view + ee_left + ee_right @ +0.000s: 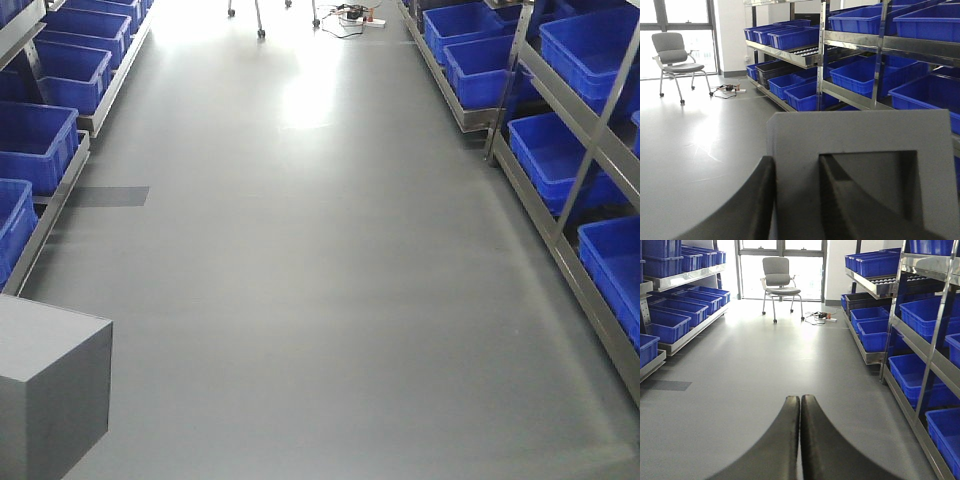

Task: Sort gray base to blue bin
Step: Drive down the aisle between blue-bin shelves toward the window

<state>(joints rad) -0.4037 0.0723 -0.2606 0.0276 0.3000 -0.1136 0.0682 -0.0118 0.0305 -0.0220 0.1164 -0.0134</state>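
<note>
My left gripper (796, 159) is shut on the gray base (865, 130). One finger lies on the outer side and the other inside the square recess, pinching the wall between them. In the front view the base (50, 390) shows as a gray block at the lower left, held above the floor. My right gripper (800, 397) is shut with nothing in it, fingertips touching, above bare floor. Blue bins line the racks on both sides: on the left (30, 140) and on the right (560, 150), (860, 75), (920, 375).
Steel shelf racks (560, 270) flank a gray floor aisle. A gray office chair (778, 275) stands at the far end by the window. A power strip with cables (822, 316) lies near it. A dark patch (105, 196) marks the floor at the left.
</note>
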